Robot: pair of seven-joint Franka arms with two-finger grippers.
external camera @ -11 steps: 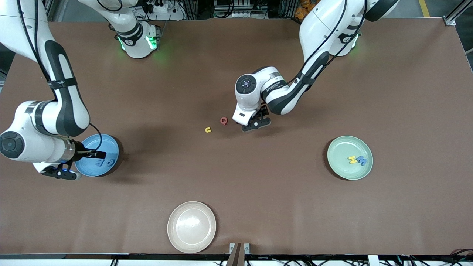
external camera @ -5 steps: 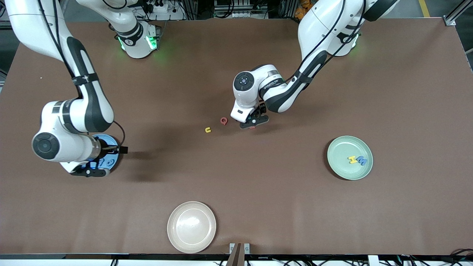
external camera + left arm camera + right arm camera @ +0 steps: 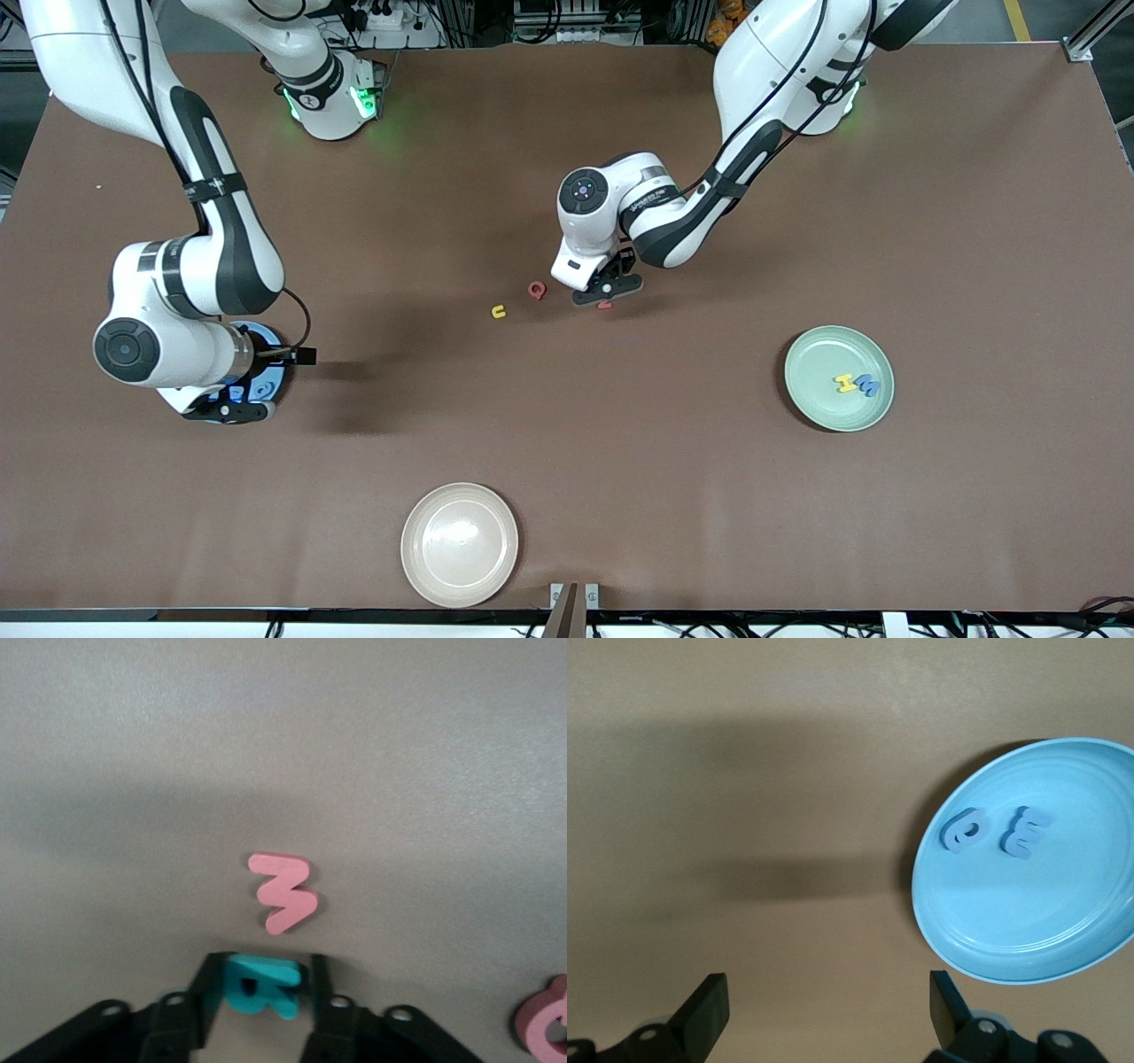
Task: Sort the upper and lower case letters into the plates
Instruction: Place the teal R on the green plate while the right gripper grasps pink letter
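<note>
Now teal letter (image 3: 260,984) between left end effector (image 3: 262,992) fingers.

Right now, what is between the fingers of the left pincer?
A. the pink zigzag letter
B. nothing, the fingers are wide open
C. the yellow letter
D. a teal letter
D: in the left wrist view the left pincer is closing on the teal letter, while the pink zigzag letter lies free on the table just ahead of it.
</note>
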